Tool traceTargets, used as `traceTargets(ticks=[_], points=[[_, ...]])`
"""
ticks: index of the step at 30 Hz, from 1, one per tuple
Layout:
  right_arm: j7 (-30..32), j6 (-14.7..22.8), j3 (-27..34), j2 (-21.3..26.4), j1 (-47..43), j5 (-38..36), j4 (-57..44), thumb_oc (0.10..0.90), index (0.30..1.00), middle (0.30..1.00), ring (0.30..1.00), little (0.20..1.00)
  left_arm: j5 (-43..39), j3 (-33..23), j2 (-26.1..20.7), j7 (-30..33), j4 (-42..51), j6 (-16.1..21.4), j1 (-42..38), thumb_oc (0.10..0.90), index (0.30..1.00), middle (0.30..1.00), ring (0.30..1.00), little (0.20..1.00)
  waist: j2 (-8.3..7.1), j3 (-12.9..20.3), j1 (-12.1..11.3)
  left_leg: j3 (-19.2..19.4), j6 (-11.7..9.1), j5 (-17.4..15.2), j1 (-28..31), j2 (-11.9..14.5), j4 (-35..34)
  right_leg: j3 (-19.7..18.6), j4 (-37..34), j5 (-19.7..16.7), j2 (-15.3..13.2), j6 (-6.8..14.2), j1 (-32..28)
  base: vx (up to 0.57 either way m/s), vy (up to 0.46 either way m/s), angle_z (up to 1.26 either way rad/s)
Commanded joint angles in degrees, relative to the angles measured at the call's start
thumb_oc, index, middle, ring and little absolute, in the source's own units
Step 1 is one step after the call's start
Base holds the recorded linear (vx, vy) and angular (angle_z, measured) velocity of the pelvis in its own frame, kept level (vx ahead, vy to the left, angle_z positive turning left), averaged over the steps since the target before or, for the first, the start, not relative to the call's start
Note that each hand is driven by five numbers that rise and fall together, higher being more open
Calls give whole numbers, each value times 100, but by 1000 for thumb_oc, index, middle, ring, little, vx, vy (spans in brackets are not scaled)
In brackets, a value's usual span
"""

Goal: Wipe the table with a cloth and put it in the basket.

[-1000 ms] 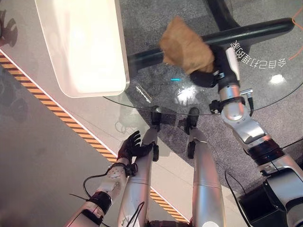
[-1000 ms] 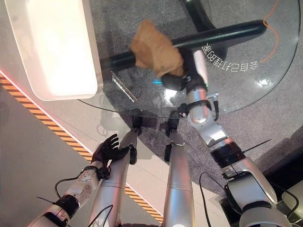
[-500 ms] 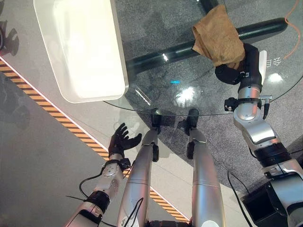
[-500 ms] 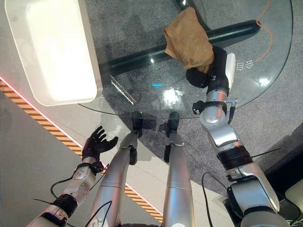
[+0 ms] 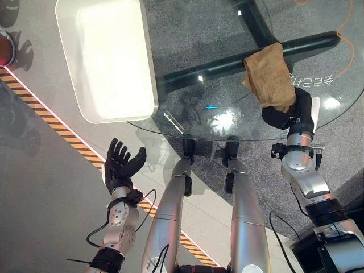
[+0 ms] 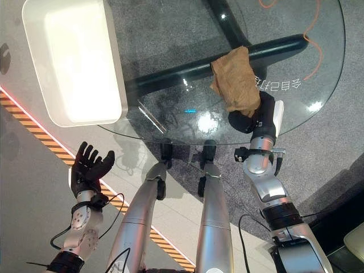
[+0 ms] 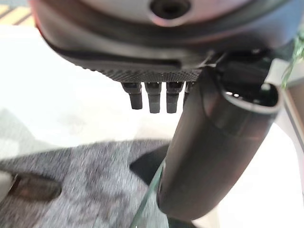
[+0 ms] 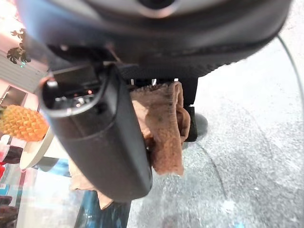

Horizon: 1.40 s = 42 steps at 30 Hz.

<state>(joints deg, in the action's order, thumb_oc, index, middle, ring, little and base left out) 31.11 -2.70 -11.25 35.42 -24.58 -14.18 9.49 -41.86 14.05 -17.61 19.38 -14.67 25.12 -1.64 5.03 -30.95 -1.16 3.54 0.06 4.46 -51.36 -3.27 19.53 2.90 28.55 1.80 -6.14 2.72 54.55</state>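
Task was mid-wipe, w/ the basket step left. My right hand (image 6: 254, 117) pinched the brown cloth (image 6: 235, 79) at its near end, on the glass table (image 6: 170, 114) toward my right. Cloth's long axis ran from my hand away across the glass; it was bunched in my grip, not flat. White basket (image 5: 108, 60) stood far left. My left hand (image 5: 120, 165) hung spread, empty, off the table.
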Motion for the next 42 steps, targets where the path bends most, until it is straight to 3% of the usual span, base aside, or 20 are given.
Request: traceTargets(ticks=[1, 11, 19, 28, 30, 34, 38, 42], points=[[-440, 1171, 428, 192, 188, -151, -1368, 100, 300, 300, 300, 200, -245, -112, -371, -501, 774, 219, 679, 800, 900, 900, 900, 900, 136, 116, -50, -223, 43, -625, 444, -280, 194, 239, -447, 46, 436, -34, -539, 0, 0, 0], [-1913, 2312, 271, -11, 516, -1167, -2256, 100, 300, 300, 300, 200, -928, -236, -728, -1393, 1726, 532, 697, 800, 900, 900, 900, 900, 57, 116, -7, -222, 86, -618, 770, -285, 107, 242, -581, 19, 451, -16, -934, 2, -13, 2], [-2547, 2549, 145, -11, 537, -1262, -2747, 100, 300, 300, 300, 200, -835, -364, -906, -1758, 2431, 925, 507, 800, 900, 900, 900, 900, 13, 116, 7, -217, 117, -640, 819, -278, 137, 241, -614, 11, 455, 5, -1026, 3, -7, 3], [-2956, 2531, -185, 100, 286, -1516, -2980, 100, 300, 300, 300, 200, -1855, 40, -986, -3239, 2744, 123, -5, 800, 900, 900, 900, 900, -57, 116, 77, -165, 133, -629, 738, -230, 200, 178, -580, -34, 477, 32, -933, 0, 0, 0], [-3041, 2504, -345, 162, 158, -1588, -2996, 100, 300, 300, 300, 200, -2541, 270, -977, -3866, 2822, -349, -124, 800, 900, 900, 900, 900, -79, 116, 108, -118, 137, -624, 729, -212, 183, 140, -624, -78, 487, 46, -917, 0, 0, 0], [-3130, 2469, -576, 191, 5, -1576, -2993, 100, 300, 300, 300, 200, -3077, 550, -978, -4463, 2866, -708, -273, 800, 900, 900, 900, 900, -96, 116, 145, -70, 147, -625, 713, -195, 162, 87, -661, -122, 497, 56, -885, 3, 9, -2], [-3243, 2439, -902, 208, -201, -1588, -2974, 100, 300, 300, 300, 200, -3686, 780, -996, -4798, 2927, -1014, -525, 800, 900, 900, 900, 900, -112, 116, 177, -30, 158, -632, 699, -184, 166, 40, -678, -154, 494, 72, -858, 2, 11, -2], [-3249, 2315, -1221, 181, -491, -1459, -2989, 100, 300, 300, 300, 200, -3925, 1036, -967, -4665, 2917, -1164, -844, 800, 900, 900, 900, 900, -143, 116, 198, -17, 151, -629, 682, -178, 191, 5, -684, -182, 486, 86, -839, 0, 0, 0]])
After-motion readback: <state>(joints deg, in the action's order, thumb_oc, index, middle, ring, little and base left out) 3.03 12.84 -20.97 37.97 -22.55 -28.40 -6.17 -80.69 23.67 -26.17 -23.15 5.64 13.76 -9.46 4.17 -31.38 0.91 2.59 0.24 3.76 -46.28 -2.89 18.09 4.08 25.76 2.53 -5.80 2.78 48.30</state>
